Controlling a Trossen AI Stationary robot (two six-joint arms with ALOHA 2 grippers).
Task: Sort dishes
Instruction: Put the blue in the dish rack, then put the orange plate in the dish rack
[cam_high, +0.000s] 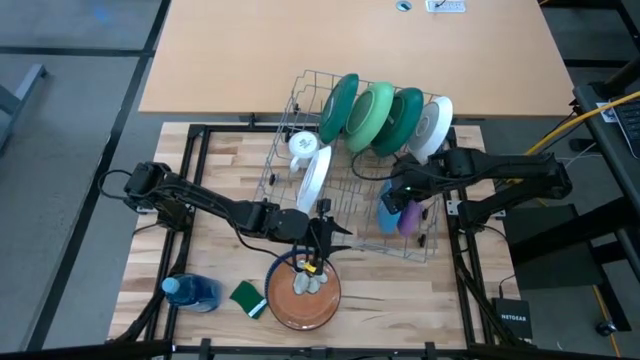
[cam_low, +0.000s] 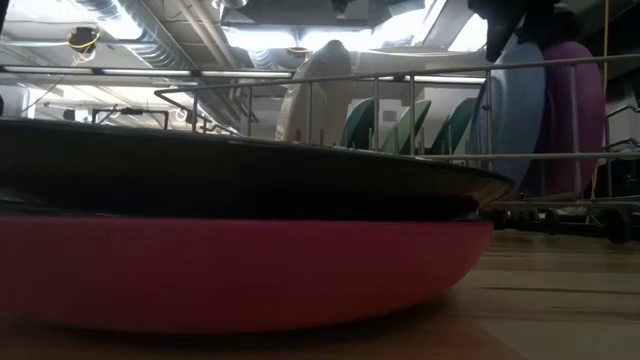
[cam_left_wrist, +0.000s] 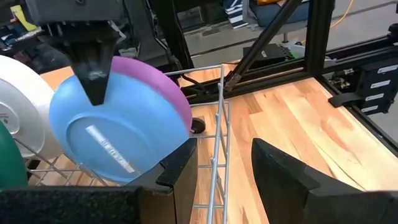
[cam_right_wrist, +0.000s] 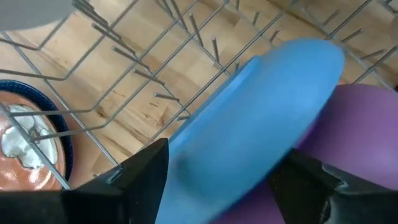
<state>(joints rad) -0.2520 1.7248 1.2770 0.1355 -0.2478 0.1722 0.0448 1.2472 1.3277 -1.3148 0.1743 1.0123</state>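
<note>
The right end effector straddled the rim of the round blue plastic plate, its fingers spread either side with the rim between them, the plate standing on edge in the wire dish rack; the round purple plate leaned just behind it, touching. The blue plate looked stiff, light and smooth (probably slippery), so a firm pinch on the upper rim seemed best. The left end effector hung spread at the rack's near edge, above the brown patterned plate on the counter.
</note>
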